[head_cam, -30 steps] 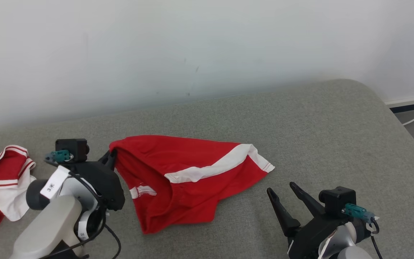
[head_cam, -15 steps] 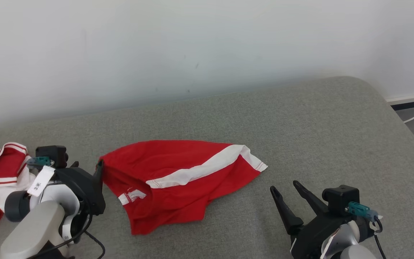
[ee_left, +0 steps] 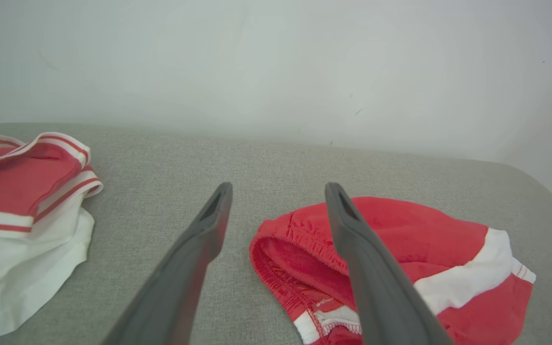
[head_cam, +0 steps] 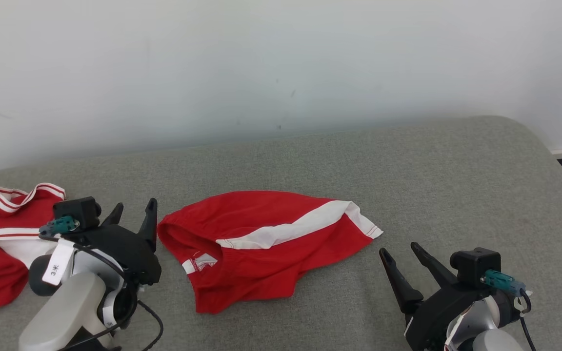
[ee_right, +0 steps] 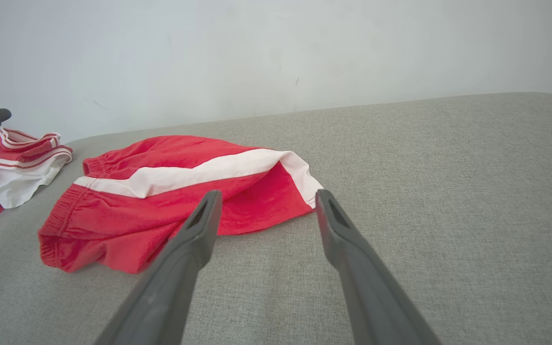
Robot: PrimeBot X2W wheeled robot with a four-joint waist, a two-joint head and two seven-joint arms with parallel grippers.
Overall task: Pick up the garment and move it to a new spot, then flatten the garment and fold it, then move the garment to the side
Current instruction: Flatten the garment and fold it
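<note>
While looking down from the head, seeing the red shorts [head_cam: 266,248] lying crumpled near the middle of the grey cushion [head_cam: 456,185]. Seeing a white stripe [head_cam: 286,231] running across them from left to right. Finding the stretchy waist [ee_left: 281,235] at the left end, gaping open a little and facing the left gripper [head_cam: 135,204]. Finding that gripper just left of the shorts, with both dark fingers spread wide apart and holding nothing. Looking along those fingers, seeing the right-hand one crossing in front of the shorts, and not being able to tell whether touching the cloth or hanging just above. Spotting the right gripper [head_cam: 399,248] at the near right, also spread wide and holding nothing, pointing away over bare cushion, near the right end of the shorts but apart from them. Seeing another red and white garment [head_cam: 8,234] bunched up at the left end of the cushion, left of the left gripper. Seeing a plain white wall [head_cam: 261,73] standing behind the cushion on the far side.
</note>
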